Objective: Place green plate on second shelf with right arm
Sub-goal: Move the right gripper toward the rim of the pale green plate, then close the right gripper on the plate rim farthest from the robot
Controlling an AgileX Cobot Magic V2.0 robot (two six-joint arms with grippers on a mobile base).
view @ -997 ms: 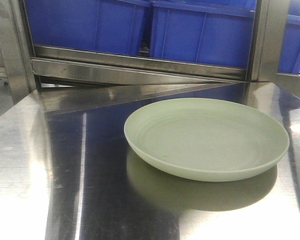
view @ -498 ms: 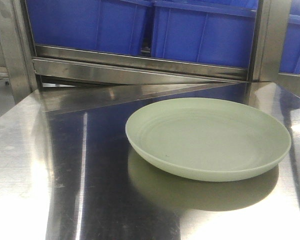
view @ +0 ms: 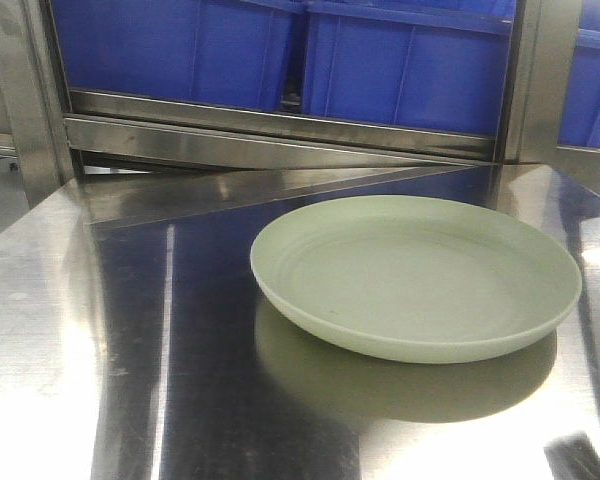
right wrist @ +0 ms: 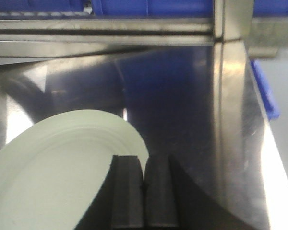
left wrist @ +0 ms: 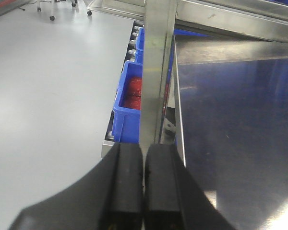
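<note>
- Green plate [view: 416, 275]: large, round, shallow, pale sage green with a matte finish. It has a raised rim, faint concentric rings inside and one tiny dark speck left of centre.
- Location: the plate lies flat on the steel table [view: 130, 330], right of centre in the front view, with its reflection showing beneath it. It fills the lower left of my right wrist view [right wrist: 62, 163].
- My right gripper [right wrist: 144, 160]: the fingers are pressed together with nothing between them. They sit at the plate's right edge, bottom centre of the frame; I cannot tell whether they touch it.
- My left gripper [left wrist: 144, 148]: the fingers are together and hold nothing, by the table's edge below a steel post [left wrist: 156, 72].
- Blue bins [view: 180, 50]: these run across the top of the front view, behind a steel rail.
</note>
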